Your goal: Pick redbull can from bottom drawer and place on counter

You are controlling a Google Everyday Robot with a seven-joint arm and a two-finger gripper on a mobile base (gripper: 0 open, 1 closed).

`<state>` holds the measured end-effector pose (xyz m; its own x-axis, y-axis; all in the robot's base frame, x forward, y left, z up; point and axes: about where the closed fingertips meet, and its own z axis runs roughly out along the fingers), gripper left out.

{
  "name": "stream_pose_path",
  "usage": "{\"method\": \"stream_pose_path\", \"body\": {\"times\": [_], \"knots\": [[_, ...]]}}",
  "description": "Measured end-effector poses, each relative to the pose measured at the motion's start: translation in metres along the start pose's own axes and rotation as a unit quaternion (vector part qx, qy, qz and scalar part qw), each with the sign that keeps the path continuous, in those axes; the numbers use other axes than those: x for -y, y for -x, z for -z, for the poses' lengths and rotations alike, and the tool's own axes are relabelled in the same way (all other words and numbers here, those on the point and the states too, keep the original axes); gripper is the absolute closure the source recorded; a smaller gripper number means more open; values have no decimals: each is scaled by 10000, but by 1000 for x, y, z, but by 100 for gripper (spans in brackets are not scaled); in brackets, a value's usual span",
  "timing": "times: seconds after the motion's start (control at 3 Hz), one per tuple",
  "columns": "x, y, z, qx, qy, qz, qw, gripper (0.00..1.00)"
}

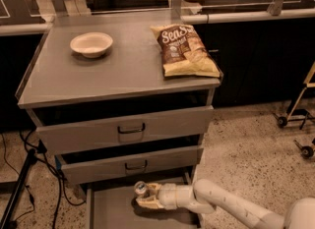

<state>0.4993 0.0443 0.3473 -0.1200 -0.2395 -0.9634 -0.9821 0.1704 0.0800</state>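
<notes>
The bottom drawer (110, 211) stands pulled out at the lower centre of the frame, below the two upper drawers. Its flat grey floor is exposed on the left side.

The redbull can (141, 188) is inside this drawer, near its back edge and about midway between its left and right sides. The can stands upright. Its long axis runs roughly vertically in the frame, and the shiny round top points up toward the camera. The lower body of the can is hidden by the gripper.

The gripper (146, 196) is in the bottom drawer, reaching in from the lower right. It is clenched around the redbull can, with one tan finger above and to the right of the can and one below it. The white arm (221, 206) runs from the gripper to the lower right corner of the frame.

The desk (113, 75), the flat grey top of the drawer cabinet, fills the upper centre of the frame. A pale bowl (91, 44) sits on it at upper left. A chip bag (186, 51) lies flat near its right edge, well apart from the bowl.

The top drawer (162, 127) and the middle drawer (98, 166) are each slightly pulled out.
</notes>
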Motion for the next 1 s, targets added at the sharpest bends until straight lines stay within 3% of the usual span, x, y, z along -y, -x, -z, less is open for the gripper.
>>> {"method": "stream_pose_path", "body": {"times": [0.67,1.0], "knots": [[-15,62,14,-266,-100,4,9996,100],[-23,101,24,-153,-172,318,9992,100]]}}
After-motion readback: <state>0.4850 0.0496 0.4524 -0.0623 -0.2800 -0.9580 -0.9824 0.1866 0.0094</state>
